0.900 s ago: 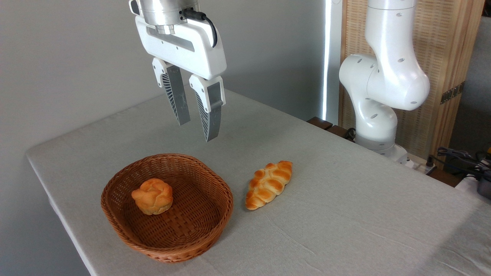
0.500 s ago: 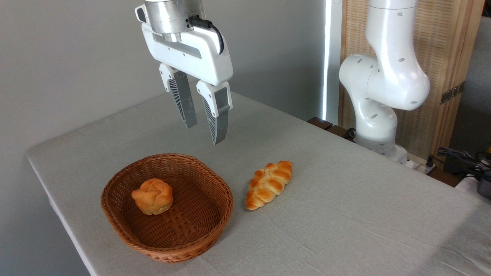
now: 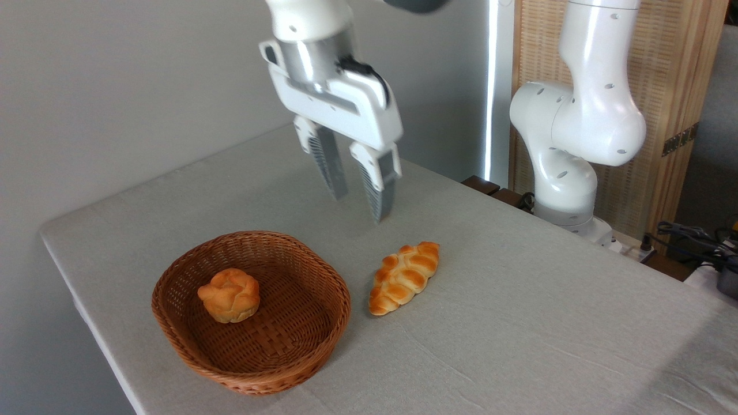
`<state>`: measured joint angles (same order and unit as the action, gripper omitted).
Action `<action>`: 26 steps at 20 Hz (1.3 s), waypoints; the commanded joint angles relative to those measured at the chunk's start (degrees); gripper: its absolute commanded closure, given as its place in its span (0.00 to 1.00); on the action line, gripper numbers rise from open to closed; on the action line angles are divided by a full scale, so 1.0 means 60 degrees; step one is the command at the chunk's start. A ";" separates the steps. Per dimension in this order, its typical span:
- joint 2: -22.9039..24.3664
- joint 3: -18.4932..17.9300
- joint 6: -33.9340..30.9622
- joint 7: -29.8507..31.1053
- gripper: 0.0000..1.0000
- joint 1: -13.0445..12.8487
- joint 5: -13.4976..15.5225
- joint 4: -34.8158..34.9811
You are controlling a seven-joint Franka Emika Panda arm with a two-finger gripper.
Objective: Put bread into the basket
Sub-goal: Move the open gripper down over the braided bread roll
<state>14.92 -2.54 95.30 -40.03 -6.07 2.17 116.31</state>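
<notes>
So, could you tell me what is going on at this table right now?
The robot arm's hand hangs open and empty above the table, just behind the braided bread. The bread lies on the cloth to the right of the wicker basket, not yet picked up. A small round bun already sits inside the basket.

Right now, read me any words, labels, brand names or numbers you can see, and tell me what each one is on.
None can be read: no lettering shows on the white two-finger gripper, the brown woven wicker basket, the golden braided loaf, the small round bun or the grey tablecloth.
</notes>
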 commanded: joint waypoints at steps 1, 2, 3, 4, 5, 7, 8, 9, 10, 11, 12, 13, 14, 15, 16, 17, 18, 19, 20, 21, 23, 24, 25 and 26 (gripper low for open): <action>0.1000 -0.0017 0.1106 -0.0052 0.00 0.0001 0.0019 0.2131; 0.0971 -0.0031 0.1340 -0.0052 0.00 0.0001 0.0019 0.2293; 0.0942 -0.0032 0.1589 -0.0052 0.00 0.0001 0.0019 0.2468; 0.0927 -0.0032 0.1737 -0.0095 0.00 0.0001 0.0019 0.2731; 0.0927 -0.0032 0.1941 -0.0095 0.00 0.0001 0.0019 0.2995; 0.0912 -0.0032 0.2424 -0.0095 0.00 0.0001 0.0004 0.3435; 0.0912 -0.0032 0.2557 -0.0095 0.00 0.0001 0.0004 0.3596; 0.0912 -0.0032 0.2646 -0.0095 0.00 0.0001 0.0004 0.3714; 0.0912 -0.0032 0.2733 -0.0081 0.00 -0.0014 0.0004 0.3759; 0.0912 -0.0032 0.2778 -0.0095 0.00 -0.0014 0.0004 0.3832; 0.0912 -0.0017 0.2807 -0.0095 0.00 -0.0014 0.0004 0.3876; 0.0912 -0.0017 0.2808 -0.0095 0.00 -0.0014 0.0004 0.3891; 0.0912 -0.0017 0.2851 -0.0095 0.00 -0.0014 0.0004 0.3949; 0.0898 -0.0017 0.2895 -0.0095 0.00 -0.0014 0.0004 0.3993; 0.0897 -0.0017 0.2953 -0.0095 0.01 -0.0014 0.0004 0.4066; 0.0897 -0.0017 0.3085 -0.0095 0.02 -0.0029 0.0004 0.4168; 0.0897 -0.0017 0.3202 -0.0095 0.04 -0.0029 0.0004 0.4285; 0.0897 -0.0017 0.3276 -0.0095 0.06 -0.0029 0.0004 0.4373; 0.0897 -0.0017 0.3305 -0.0095 0.10 -0.0043 0.0004 0.4389; 0.0897 -0.0002 0.3306 -0.0095 0.16 -0.0043 0.0004 0.4389; 0.0897 -0.0017 0.3306 -0.0154 0.41 -0.0043 0.0004 0.4389; 0.0897 -0.0002 0.3306 -0.0198 0.55 -0.0043 -0.0068 0.4374; 0.0897 -0.0002 0.3320 -0.0241 0.61 -0.0058 -0.0199 0.4374; 0.0897 -0.0002 0.3306 -0.0242 0.63 -0.0044 -0.0215 0.4374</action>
<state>19.46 -2.46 113.88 -40.37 -6.13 1.81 141.36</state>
